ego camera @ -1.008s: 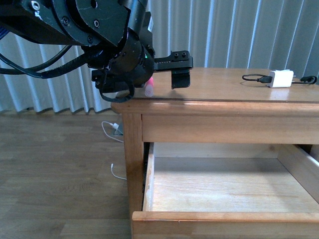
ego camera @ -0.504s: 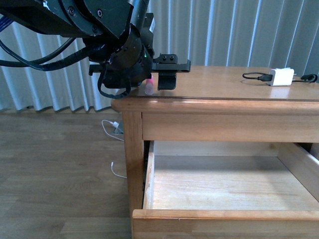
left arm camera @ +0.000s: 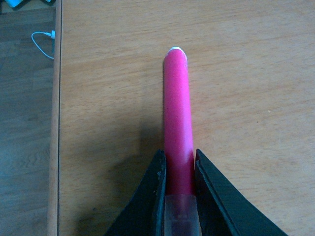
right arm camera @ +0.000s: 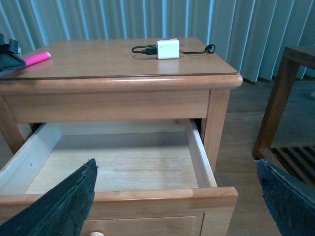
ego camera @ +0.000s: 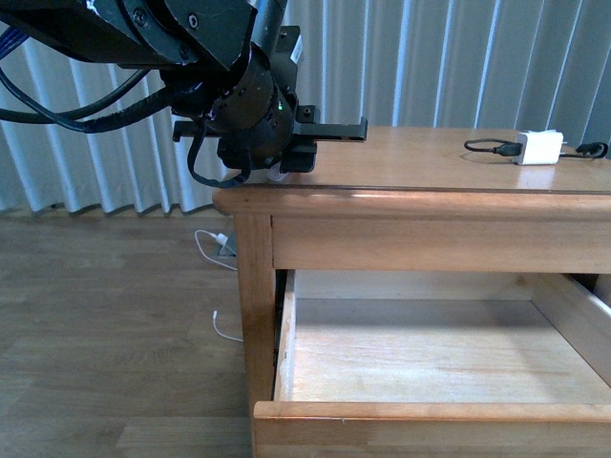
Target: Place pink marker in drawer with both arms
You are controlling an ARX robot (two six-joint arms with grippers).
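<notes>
The pink marker (left arm camera: 176, 123) lies flat on the wooden table top (left arm camera: 246, 98), near its left edge. My left gripper (left arm camera: 178, 160) is shut on it, one finger on each side where the pink body meets the pale cap. In the front view the left gripper (ego camera: 298, 157) rests low at the table's left front corner and hides most of the marker. The marker also shows in the right wrist view (right arm camera: 37, 59). The drawer (ego camera: 430, 415) is pulled open below, with a bare pale interior. My right gripper (right arm camera: 177, 196) is open wide just in front of the drawer front (right arm camera: 147, 194).
A white charger block (ego camera: 537, 150) with a black cable sits at the table's back right, also seen in the right wrist view (right arm camera: 167, 48). A white cable (ego camera: 224, 329) lies on the floor to the left. Another wooden stand (right arm camera: 290, 98) is right of the table.
My left gripper has dropped lower onto the table's left corner and shifted slightly left. The marker's pale tip, visible below the gripper before, is now mostly hidden in the front view.
</notes>
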